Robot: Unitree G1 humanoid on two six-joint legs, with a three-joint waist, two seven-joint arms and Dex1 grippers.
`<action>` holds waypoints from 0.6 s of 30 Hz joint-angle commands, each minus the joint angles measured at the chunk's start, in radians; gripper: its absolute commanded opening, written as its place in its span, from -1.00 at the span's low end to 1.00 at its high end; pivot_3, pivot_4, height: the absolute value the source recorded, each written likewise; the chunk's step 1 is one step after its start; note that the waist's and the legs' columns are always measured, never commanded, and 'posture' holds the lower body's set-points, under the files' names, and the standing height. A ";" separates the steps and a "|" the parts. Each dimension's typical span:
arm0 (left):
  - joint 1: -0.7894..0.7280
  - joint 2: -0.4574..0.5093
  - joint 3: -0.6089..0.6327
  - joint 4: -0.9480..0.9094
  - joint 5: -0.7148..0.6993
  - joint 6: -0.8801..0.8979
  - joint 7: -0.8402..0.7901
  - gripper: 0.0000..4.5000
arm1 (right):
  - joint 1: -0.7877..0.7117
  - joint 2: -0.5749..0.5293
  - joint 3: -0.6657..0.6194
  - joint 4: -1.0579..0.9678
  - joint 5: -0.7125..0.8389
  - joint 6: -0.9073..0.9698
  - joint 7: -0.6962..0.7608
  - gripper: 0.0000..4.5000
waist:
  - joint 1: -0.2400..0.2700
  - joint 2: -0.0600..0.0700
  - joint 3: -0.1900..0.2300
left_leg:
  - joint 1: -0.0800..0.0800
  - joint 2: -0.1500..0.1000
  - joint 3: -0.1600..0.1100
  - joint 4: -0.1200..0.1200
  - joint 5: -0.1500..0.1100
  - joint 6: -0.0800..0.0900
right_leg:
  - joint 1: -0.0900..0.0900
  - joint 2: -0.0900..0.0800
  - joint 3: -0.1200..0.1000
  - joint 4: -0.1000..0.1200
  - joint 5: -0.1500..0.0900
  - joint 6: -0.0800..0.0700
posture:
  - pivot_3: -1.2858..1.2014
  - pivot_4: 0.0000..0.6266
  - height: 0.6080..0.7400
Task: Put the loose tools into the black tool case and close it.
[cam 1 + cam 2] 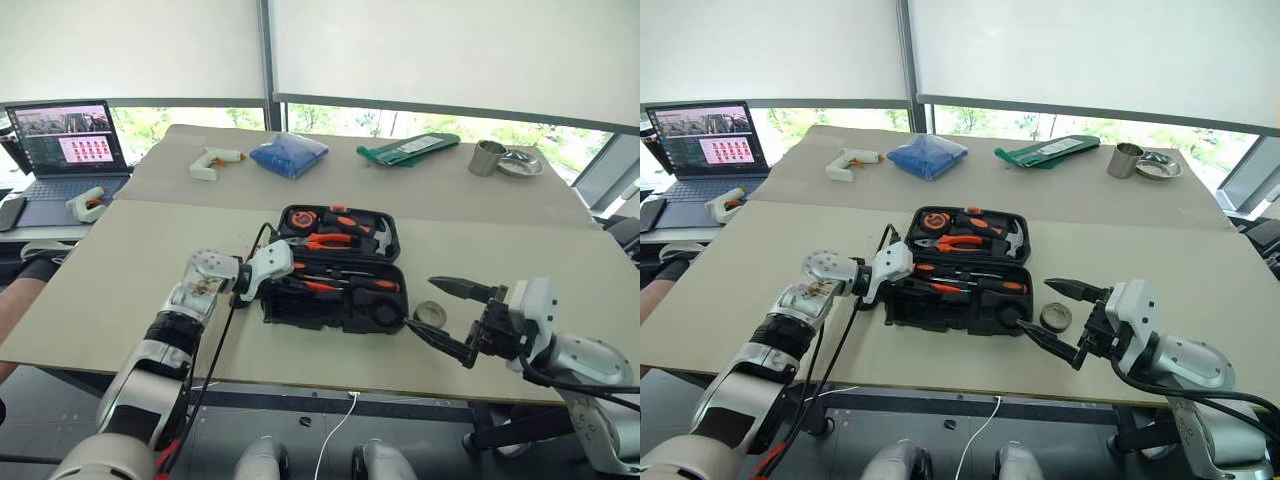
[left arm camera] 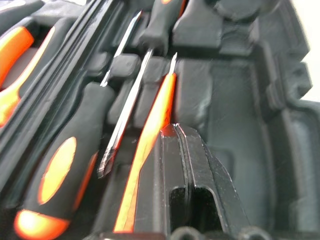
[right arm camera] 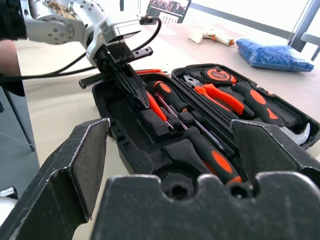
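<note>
The black tool case (image 1: 330,310) lies open at the table's middle. Its near half holds two orange-and-black screwdrivers (image 3: 215,156) and a slim orange tester screwdriver (image 2: 150,127). My left gripper (image 1: 283,281) reaches into the left end of that half. Its fingers (image 2: 192,165) are shut, their tips right beside the tester with nothing clamped between them. The tape roll (image 1: 432,313) lies on the table just right of the case. My right gripper (image 1: 420,302) hovers open by the roll, pointing at the case.
The far half of the case holds pliers (image 1: 325,241), a hammer (image 1: 375,235) and a tape measure (image 1: 303,217). Farther back are a white glue gun (image 1: 213,160), a blue bag (image 1: 288,153), a green pouch (image 1: 408,148) and a metal cup (image 1: 487,157). A laptop (image 1: 70,150) stands left.
</note>
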 commanded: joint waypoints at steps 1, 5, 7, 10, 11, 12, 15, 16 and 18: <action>-0.010 -0.004 0.035 -0.050 -0.044 0.014 0.002 -0.99 | -0.007 -0.010 -0.025 -0.027 0.023 0.003 0.000 1.00 | 0.003 0.000 0.000 | 0.000 0.000 0.000 0.000 0.000 0.000 | 0.000 0.000 0.000 0.000 0.001 -0.001 | 0.03 -0.52 0.98; -0.030 -0.007 0.022 -0.004 0.001 -0.005 0.060 -0.99 | -0.016 -0.011 -0.016 -0.023 0.026 0.006 0.004 1.00 | 0.005 0.000 0.000 | -0.002 -0.001 0.000 0.000 -0.001 0.002 | 0.000 0.000 0.000 -0.001 0.002 -0.003 | 0.03 -0.52 0.98; -0.033 -0.007 0.009 0.021 0.025 -0.014 0.082 -0.99 | -0.020 -0.010 -0.013 -0.022 0.025 0.008 0.004 1.00 | 0.007 0.000 0.000 | -0.002 -0.002 0.000 0.000 -0.001 0.002 | 0.000 0.000 0.000 -0.002 0.002 -0.002 | 0.03 -0.52 0.98; -0.037 -0.021 0.008 0.053 0.030 -0.027 0.101 -0.99 | -0.020 -0.011 -0.014 -0.023 0.026 0.012 0.005 1.00 | 0.006 0.000 0.000 | -0.002 -0.002 0.000 0.000 -0.001 0.002 | 0.000 -0.001 0.000 -0.002 0.001 -0.002 | 0.03 -0.52 0.98; -0.039 -0.026 0.010 0.062 0.030 -0.031 0.106 -0.99 | -0.019 -0.011 -0.015 -0.024 0.027 0.014 0.006 1.00 | 0.006 0.000 0.000 | -0.002 -0.002 0.000 0.000 -0.001 0.002 | 0.000 -0.001 0.000 -0.002 0.001 -0.001 | 0.03 -0.52 0.98; -0.041 -0.031 0.011 0.070 0.029 -0.033 0.109 -0.99 | -0.016 -0.011 -0.017 -0.028 0.028 0.016 0.006 1.00 | 0.006 0.000 0.000 | -0.002 -0.002 0.000 0.000 -0.001 0.002 | 0.000 -0.001 0.000 -0.002 0.001 -0.001 | 0.03 -0.52 0.98; -0.048 -0.048 0.024 0.085 0.018 -0.016 0.123 -0.99 | -0.004 -0.011 -0.021 -0.039 0.031 0.023 0.005 1.00 | 0.006 0.000 0.000 | -0.002 -0.002 0.000 0.000 -0.001 0.002 | 0.000 -0.001 0.000 -0.002 0.001 -0.001 | 0.03 -0.52 0.98; -0.050 -0.048 0.020 0.091 0.025 -0.018 0.121 -0.99 | 0.001 -0.011 -0.022 -0.043 0.032 0.026 0.003 1.00 | 0.006 0.000 0.000 | -0.002 -0.002 0.000 0.000 -0.001 0.002 | 0.000 -0.001 0.000 -0.002 0.001 -0.001 | 0.03 -0.52 0.98; -0.048 -0.044 0.006 0.098 0.037 -0.025 0.104 -0.99 | 0.008 -0.010 -0.024 -0.048 0.033 0.028 0.002 1.00 | 0.006 0.000 0.000 | -0.002 -0.002 0.000 0.000 -0.001 0.002 | 0.000 -0.001 0.000 -0.002 0.001 -0.001 | 0.03 -0.52 0.98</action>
